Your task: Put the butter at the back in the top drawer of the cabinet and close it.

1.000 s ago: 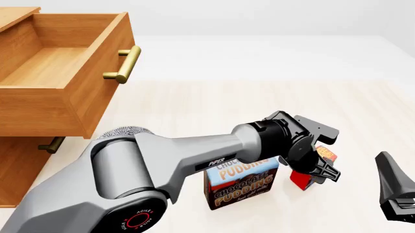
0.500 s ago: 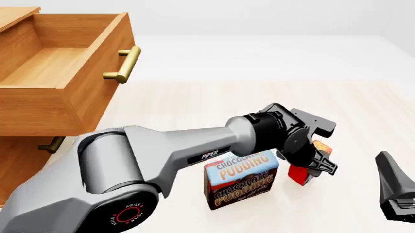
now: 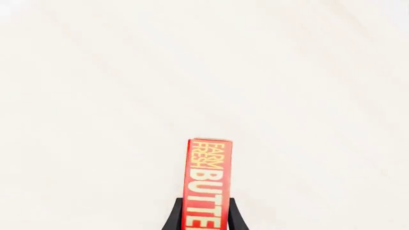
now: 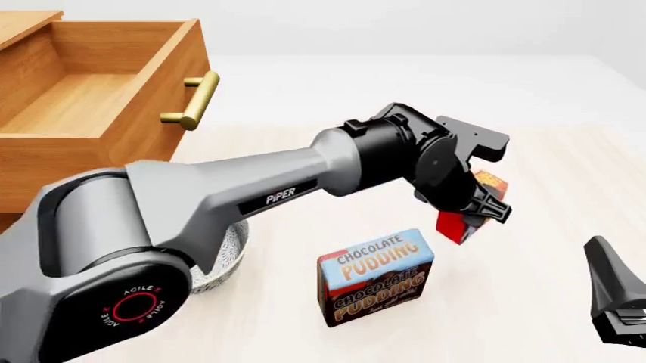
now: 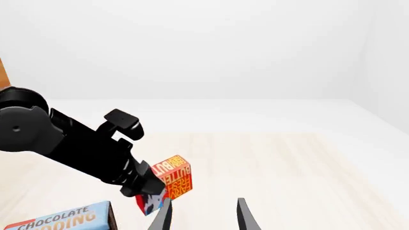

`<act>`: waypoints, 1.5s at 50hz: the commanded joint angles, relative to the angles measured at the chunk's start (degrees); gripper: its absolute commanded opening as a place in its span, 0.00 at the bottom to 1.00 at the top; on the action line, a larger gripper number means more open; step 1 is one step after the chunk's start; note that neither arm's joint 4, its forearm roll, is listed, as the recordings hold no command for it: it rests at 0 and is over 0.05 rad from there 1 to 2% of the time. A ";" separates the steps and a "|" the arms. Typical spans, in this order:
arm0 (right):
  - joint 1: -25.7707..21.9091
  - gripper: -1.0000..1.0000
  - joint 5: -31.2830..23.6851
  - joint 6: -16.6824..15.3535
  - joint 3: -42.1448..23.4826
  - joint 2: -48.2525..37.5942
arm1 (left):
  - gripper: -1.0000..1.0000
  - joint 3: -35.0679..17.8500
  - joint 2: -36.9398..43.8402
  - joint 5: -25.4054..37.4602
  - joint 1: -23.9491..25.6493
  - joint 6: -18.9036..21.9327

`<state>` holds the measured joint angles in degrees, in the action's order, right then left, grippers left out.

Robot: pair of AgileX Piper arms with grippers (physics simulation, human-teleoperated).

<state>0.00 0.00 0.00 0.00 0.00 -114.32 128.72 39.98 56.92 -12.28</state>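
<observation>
Left gripper (image 4: pixel 474 215) is clamping the butter (image 4: pixel 467 208), black fingers (image 3: pixel 174 218) pressing on both long faces of the slim red carton. Box is hanging in the air above the pale wood-grain table (image 4: pixel 333 166), just right of and behind the pudding box (image 4: pixel 376 278), not touching it. Carton is rectangular with sharp edges, glossy red with cream "FARM FRESH BUTTER" lettering; its orange end is pointing up and away from the gripper.

Pudding box is standing upright on the table, blue top band, brown lower half, printed cardboard look. A white mesh-textured rounded object (image 4: pixel 224 253) is peeking out from under the left arm's grey link; it looks like a bowl.

The top drawer (image 4: pixel 96 113) of the cabinet (image 4: pixel 26 26) is standing pulled out at far left, light-brown wood, flat bare floor inside, brass cylindrical bar handle (image 4: pixel 197 100) on its front.

Right gripper (image 5: pixel 203 215) is sitting low at the right edge, thin black fingers spread apart, holding nothing.
</observation>
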 commanded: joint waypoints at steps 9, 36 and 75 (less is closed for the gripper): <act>0.00 1.00 0.00 0.00 0.00 0.00 | 0.00 1.60 -8.79 1.99 -3.24 4.32; 0.00 1.00 0.00 0.00 0.00 0.00 | 0.00 10.95 -23.28 2.22 -9.33 9.40; 0.00 1.00 0.00 0.00 0.00 0.00 | 0.00 17.90 -38.79 6.09 -16.94 14.94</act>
<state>0.00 0.00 0.00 0.00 0.00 -96.69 94.02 44.94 42.35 0.05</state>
